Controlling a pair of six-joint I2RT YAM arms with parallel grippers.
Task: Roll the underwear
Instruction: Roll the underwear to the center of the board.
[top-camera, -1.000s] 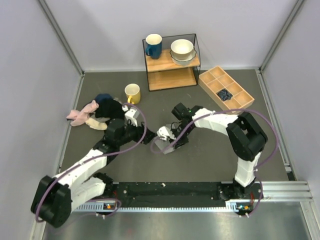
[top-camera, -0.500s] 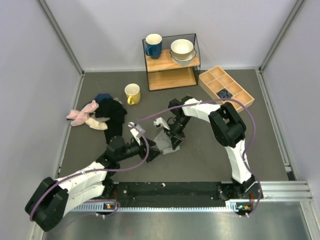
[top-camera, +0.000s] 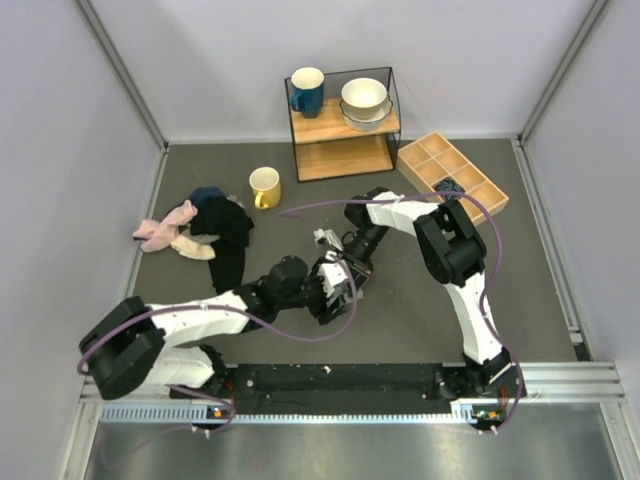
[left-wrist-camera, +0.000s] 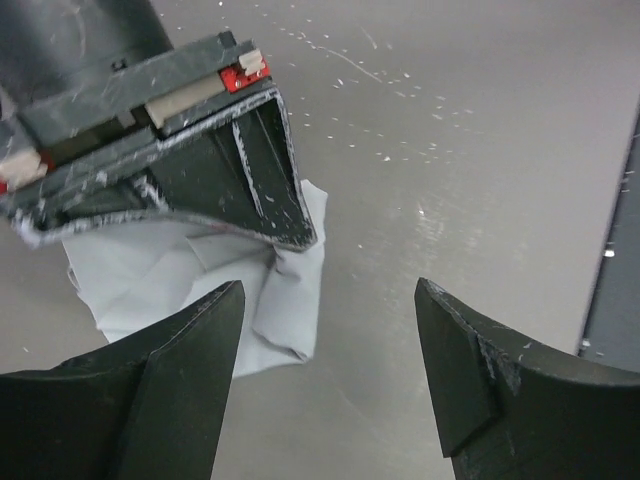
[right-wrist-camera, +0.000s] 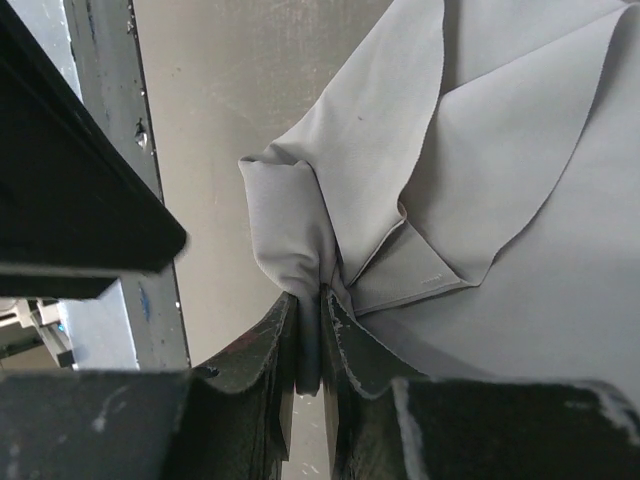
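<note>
My right gripper (right-wrist-camera: 308, 312) has its jaws nearly together, pinching a bunched fold of the plain light grey thin cloth underwear (right-wrist-camera: 500, 200), which lies crumpled mid-way across the dark grey table (left-wrist-camera: 450, 140). My left gripper (left-wrist-camera: 328, 292) stands wide, holding nothing, just beside the cloth.

A robotics lab test cell: plain pale grey partition walls (top-camera: 60, 120) with aluminium corner strips box in a scuffed dark grey tabletop (top-camera: 400, 320). A small two-tier wooden shelf in a black wire frame (top-camera: 343, 130) stands at the back. Well in front of it, a black-and-aluminium mounting rail (top-camera: 340, 382) carries the white-and-black left robot arm (top-camera: 200, 322) and right robot arm (top-camera: 472, 300).
</note>
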